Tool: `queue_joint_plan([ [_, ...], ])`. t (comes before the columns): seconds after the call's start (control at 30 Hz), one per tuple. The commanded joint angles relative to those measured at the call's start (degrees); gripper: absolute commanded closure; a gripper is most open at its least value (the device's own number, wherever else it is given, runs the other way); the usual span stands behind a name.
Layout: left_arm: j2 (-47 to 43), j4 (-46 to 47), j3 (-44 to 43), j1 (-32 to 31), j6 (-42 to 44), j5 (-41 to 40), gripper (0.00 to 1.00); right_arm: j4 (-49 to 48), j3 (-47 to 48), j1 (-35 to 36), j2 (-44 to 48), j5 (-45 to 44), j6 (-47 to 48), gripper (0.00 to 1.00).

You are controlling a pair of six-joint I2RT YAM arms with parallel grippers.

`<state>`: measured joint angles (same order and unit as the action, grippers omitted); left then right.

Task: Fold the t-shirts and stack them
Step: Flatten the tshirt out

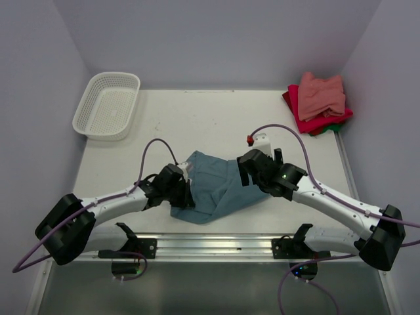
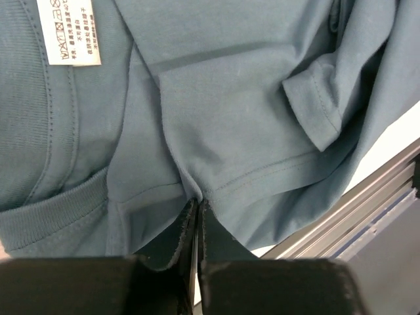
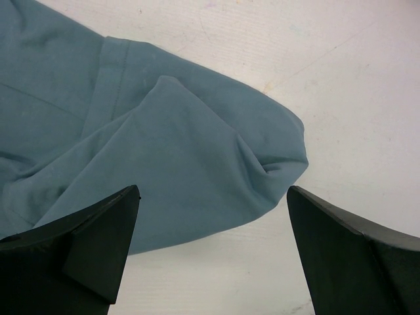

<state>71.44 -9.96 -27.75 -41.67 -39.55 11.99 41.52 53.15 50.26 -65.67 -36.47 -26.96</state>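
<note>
Teal shirt (image 1: pixel 216 187): lay crumpled in the lower middle of the top view, on the tabletop (image 1: pixel 197 125) between the two arms. It was not yet spread flat, so folding looked barely begun.
Left end effector (image 2: pixel 198 209): was clenched on a raised ridge of the shirt beside a stitched hem, low in the left wrist view. This was probably a hold for pulling the cloth out flat.
Right end effector (image 3: pixel 213 193): was released, its fingers wide and straddling a bunched corner of the shirt. Contact could not be told. It seemed poised for a second hold, so both arms could stretch the cloth.
Stack (image 1: pixel 319 102): folded pink, red and green shirts sat at the upper right, well apart, likely where this shirt belonged.
Basket (image 1: pixel 107 105): stood at the upper left, well apart from the work.
</note>
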Motion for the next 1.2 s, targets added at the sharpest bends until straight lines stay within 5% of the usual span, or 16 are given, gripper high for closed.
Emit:
queue_joint_plan([
  [0.0,-2.3,3.2,0.1,-0.2,0.2,2.0,1.00,-1.5,1.1,0.3,0.9,-1.5,-0.4,0.01],
  [0.27,-5.7,-0.3,-1.7,-0.3,0.4,-1.7,1.00,-3.1,0.6,0.3,0.4,-0.7,0.2,0.01],
  [0.5,-12.8,-11.4,-17.4,0.5,1.8,-19.9,1.00,-13.5,-1.4,0.1,-3.0,6.0,3.1,0.01],
  [0.87,-10.7,-14.1,-26.6,2.2,5.5,-19.8,1.00,-27.5,10.1,0.3,-26.7,25.5,2.7,0.01],
  [1.17,-14.7,-16.0,-26.6,3.0,5.3,-21.6,1.00,-30.5,8.6,0.7,-32.0,26.0,1.1,0.01],
])
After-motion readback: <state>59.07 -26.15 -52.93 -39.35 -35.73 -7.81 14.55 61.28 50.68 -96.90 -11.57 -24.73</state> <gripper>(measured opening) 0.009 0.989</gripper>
